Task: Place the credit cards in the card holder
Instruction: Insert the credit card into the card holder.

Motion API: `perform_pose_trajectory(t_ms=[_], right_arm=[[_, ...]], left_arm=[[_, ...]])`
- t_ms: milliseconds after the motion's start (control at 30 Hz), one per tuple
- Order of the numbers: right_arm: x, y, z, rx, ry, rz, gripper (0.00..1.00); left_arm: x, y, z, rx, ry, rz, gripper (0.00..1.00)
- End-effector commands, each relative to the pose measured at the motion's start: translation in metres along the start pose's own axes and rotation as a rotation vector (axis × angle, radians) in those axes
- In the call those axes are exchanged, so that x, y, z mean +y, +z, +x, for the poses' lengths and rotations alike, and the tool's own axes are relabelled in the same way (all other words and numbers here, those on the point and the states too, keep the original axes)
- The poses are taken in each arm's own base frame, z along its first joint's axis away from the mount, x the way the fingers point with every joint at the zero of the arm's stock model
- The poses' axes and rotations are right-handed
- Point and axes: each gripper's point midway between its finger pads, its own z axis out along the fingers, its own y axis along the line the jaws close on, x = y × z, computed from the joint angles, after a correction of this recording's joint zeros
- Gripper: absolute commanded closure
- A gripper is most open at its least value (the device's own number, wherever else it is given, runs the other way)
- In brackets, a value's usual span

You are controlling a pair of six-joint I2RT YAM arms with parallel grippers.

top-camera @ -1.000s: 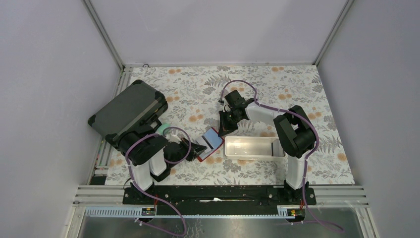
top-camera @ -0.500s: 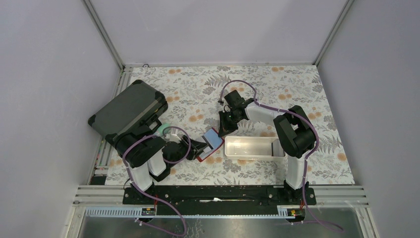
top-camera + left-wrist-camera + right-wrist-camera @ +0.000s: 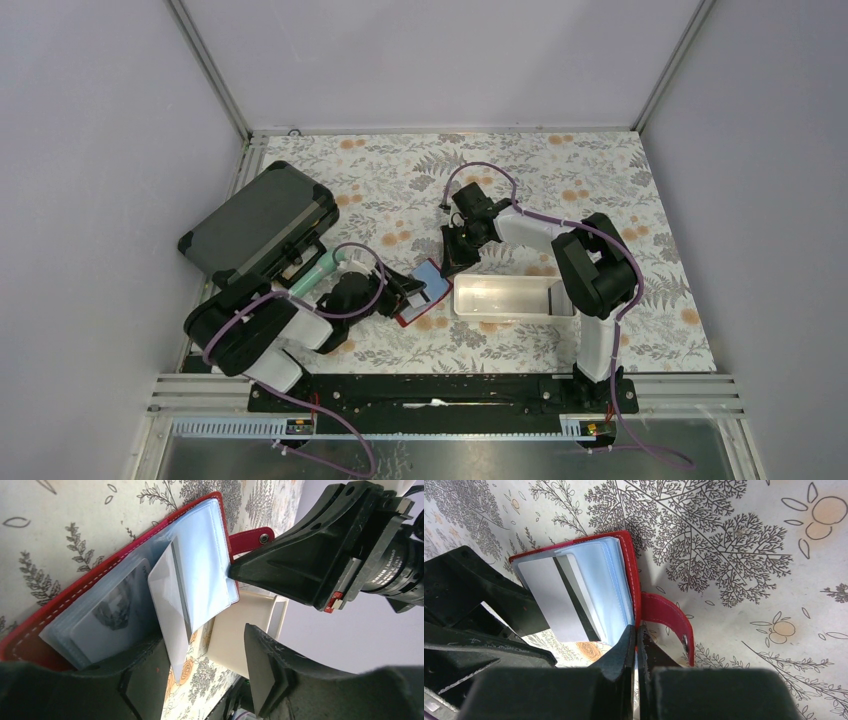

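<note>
DAMIAO is read on the right arm [image 3: 395,555]. The left gripper [image 3: 202,640], clamped earlier, is parted; the right gripper [image 3: 636,630] is closed against the card holder [image 3: 630,575].

Red card holder [image 3: 604,575] with white stitching and pale blue sleeves; a grey-white credit card [image 3: 551,597] bears a black stripe; the table [image 3: 734,555] shows grey ferns and orange blossoms.

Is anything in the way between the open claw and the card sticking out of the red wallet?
Nothing visible. The card's free end points into the gap between the left gripper's open fingers. The shut right gripper touches the red wallet's edge, off to the side of the card.
</note>
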Motion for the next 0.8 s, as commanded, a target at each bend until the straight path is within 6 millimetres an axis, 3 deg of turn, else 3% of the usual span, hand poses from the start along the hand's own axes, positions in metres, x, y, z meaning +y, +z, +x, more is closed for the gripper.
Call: perform_pose_trajectory(t_ms=[0, 300, 567, 767], right_arm=[[0.017, -0.010, -0.001, 0.003, -0.040, -0.021, 1.00], [0.014, -0.011, 0.000, 0.002, -0.048, -0.005, 1.00], [0.014, -0.012, 0.000, -0.001, -0.051, -0.003, 1.00], [0.013, -0.012, 0.001, 0.002, -0.054, -0.002, 1.00]], left_arm=[[0.058, -0.009, 0.003, 0.020, 0.093, -0.280, 0.42], [0.061, -0.013, 0.003, 0.055, 0.136, -0.377, 0.35], [0.058, -0.029, -0.005, 0.040, 0.202, -0.444, 0.29], [0.057, -0.029, -0.005, 0.047, 0.215, -0.454, 0.29]])
